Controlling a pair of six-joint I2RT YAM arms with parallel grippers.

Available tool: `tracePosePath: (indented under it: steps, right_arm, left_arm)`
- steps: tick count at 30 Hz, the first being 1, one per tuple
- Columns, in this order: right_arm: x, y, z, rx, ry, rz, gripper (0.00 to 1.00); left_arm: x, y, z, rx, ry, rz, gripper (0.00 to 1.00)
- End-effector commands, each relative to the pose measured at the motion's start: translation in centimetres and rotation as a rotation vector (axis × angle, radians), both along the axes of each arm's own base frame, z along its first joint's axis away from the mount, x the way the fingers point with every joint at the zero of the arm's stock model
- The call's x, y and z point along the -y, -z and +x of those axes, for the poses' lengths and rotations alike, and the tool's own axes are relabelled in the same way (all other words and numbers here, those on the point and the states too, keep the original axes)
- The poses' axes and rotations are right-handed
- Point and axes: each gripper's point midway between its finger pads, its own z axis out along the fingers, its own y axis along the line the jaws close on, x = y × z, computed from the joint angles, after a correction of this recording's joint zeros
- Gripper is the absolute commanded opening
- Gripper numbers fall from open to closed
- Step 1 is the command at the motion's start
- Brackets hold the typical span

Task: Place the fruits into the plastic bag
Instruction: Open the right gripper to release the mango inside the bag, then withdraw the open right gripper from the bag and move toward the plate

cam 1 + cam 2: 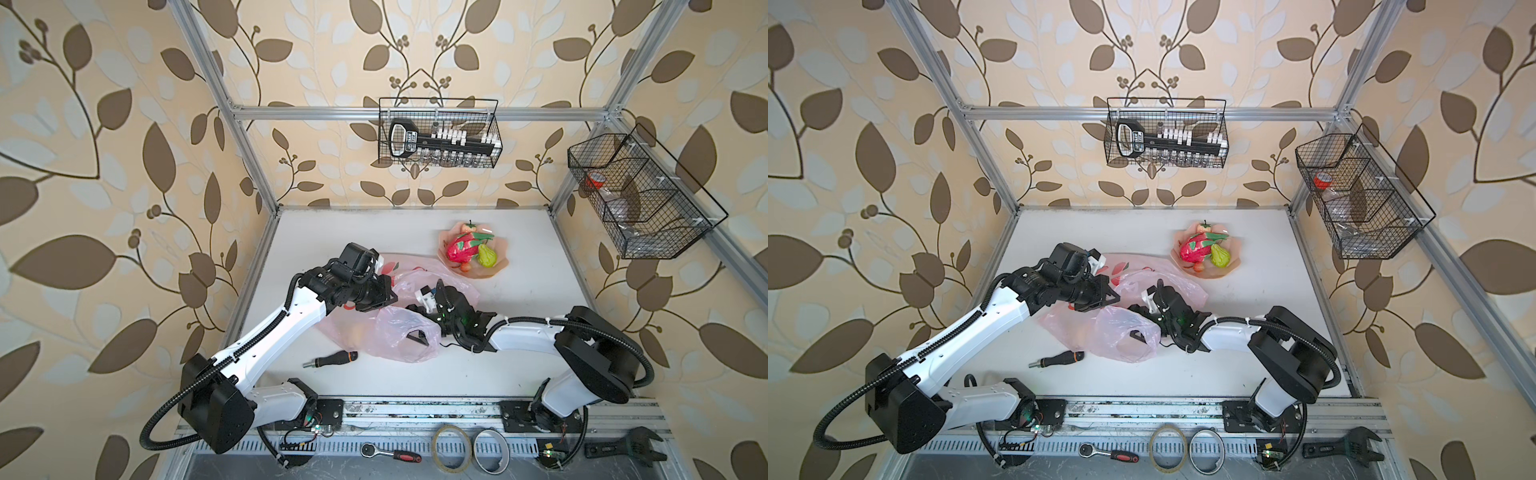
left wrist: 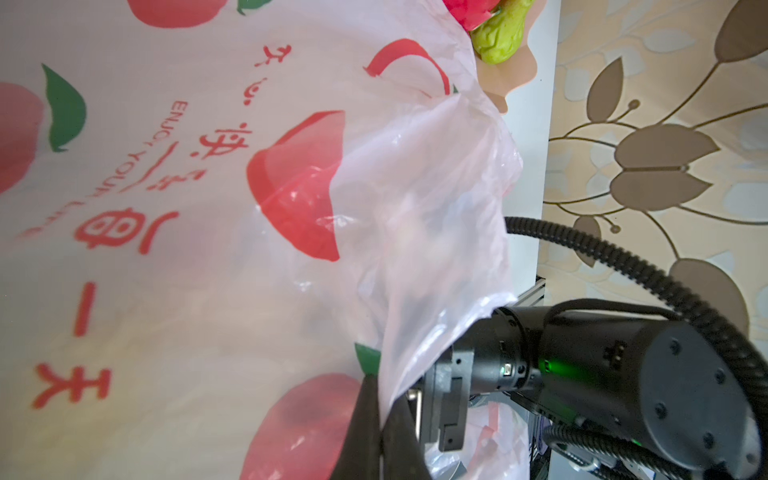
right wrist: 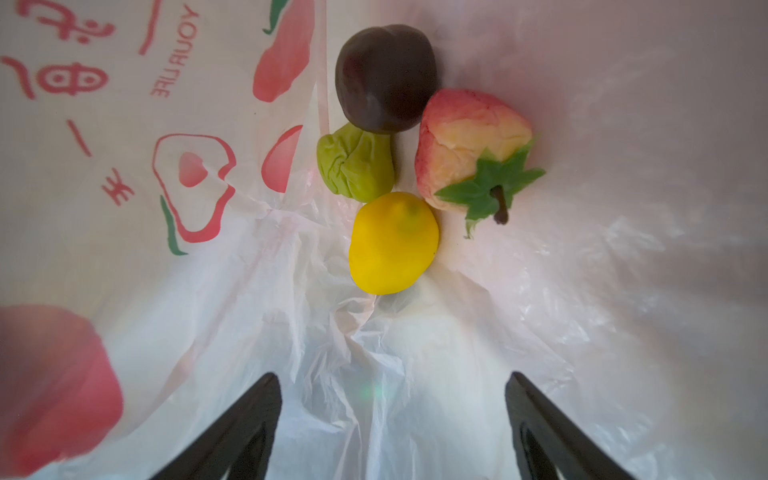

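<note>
Four fruits (image 3: pixel 392 243) lie just ahead of the right gripper (image 3: pixel 391 376), whose jaws stand wide and empty inside the plastic bag (image 3: pixel 582 291); left gripper (image 2: pixel 380 395) pinches the bag's rim, holding the bag open; a spread jaw could snag the thin film on withdrawal and tip them out

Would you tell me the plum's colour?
The plum is dark purple, clearest in the right wrist view.

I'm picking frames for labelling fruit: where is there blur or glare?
Right wrist view: plum, lemon and strawberry sharp, printed peach nearest the lens blurred. Left wrist view: plastic bag print partly soft. Both top views: evenly lit, no glare, dragon fruit small but clear.
</note>
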Motion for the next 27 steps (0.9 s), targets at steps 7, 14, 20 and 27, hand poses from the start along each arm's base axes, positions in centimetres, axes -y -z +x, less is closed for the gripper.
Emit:
tracePosePath:
  steps: [7, 14, 20, 27]
  right_arm:
    - [3.6, -0.6, -0.1, 0.037, 0.076, -0.025, 0.93]
    - [5.2, -2.1, -0.5, 0.093, 0.094, -0.031, 0.98]
    - [7.3, -3.0, -1.2, 0.127, 0.133, -0.018, 1.00]
    - [9.8, -3.9, -1.8, 0.163, 0.177, -0.033, 1.00]
  left_arm:
    - [0.5, -1.7, 0.6, 0.051, 0.006, -0.028, 0.00]
    - [0.4, -1.8, 0.6, 0.057, 0.014, -0.025, 0.00]
    - [0.5, -1.7, 0.5, 0.055, 0.018, -0.026, 0.00]
    - [0.7, -1.7, 0.4, 0.047, 0.025, -0.033, 0.00]
